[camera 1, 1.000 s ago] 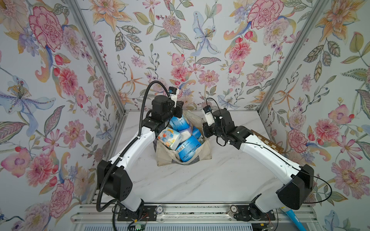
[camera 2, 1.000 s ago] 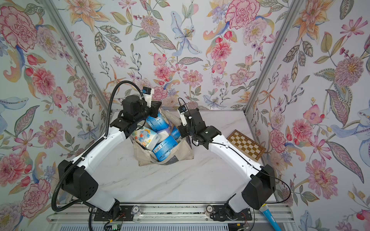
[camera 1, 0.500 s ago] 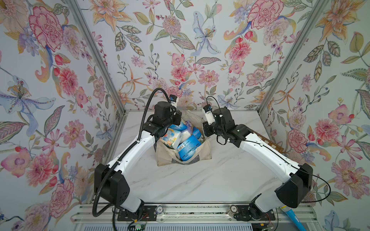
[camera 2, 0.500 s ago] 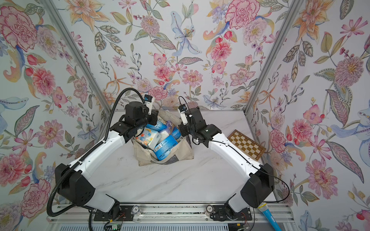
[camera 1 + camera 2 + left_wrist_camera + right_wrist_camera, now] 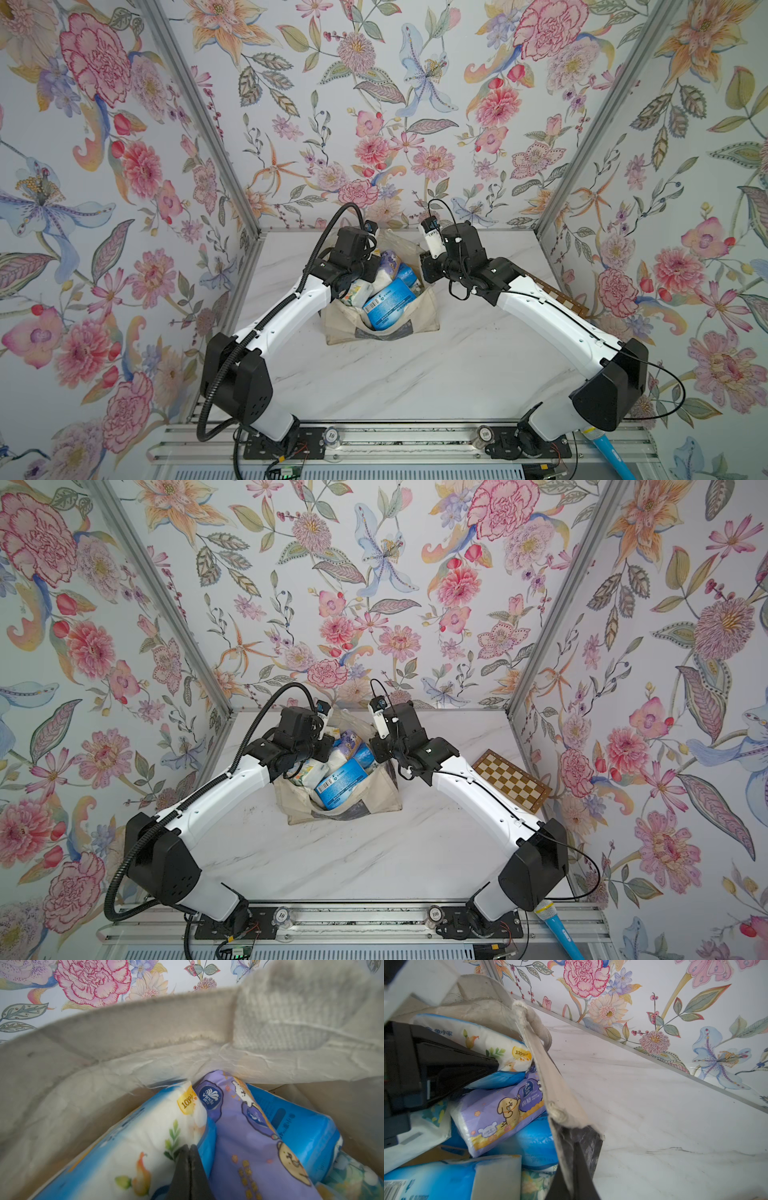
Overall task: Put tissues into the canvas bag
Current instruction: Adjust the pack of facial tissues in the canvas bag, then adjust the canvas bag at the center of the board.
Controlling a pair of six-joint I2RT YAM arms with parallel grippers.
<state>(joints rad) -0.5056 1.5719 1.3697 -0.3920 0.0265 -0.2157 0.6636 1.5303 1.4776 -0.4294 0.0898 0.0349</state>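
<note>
Top views both show the tissues [image 5: 405, 276] heaped in the open mouth of the canvas bag [image 5: 422, 320]. The bag sits at the far middle of the marble table [image 5: 395, 374], with a blue barcoded pack [image 5: 388, 307] uppermost. Neither top view shows the pincers' tips, which are hidden under the wrists.

The left wrist view does show them. The left gripper [image 5: 189, 1148] is clenched with nothing between its jaws, its tips resting on a white fruit-printed pack [image 5: 145, 1147]. A lavender pack [image 5: 245, 1136] lies against that pack, and the bag's cream wall rises behind both.

The right wrist view shows the right gripper [image 5: 572, 1167] pinched on the bag's right rim, at the dark printed panel. It also catches the left pincer as a black wedge lying over the white pack.

A chessboard [image 5: 511, 781] lies at the table's right edge. It is plain in a top view, while in a top view [image 5: 555, 292] the right arm covers all but a strip.
</note>
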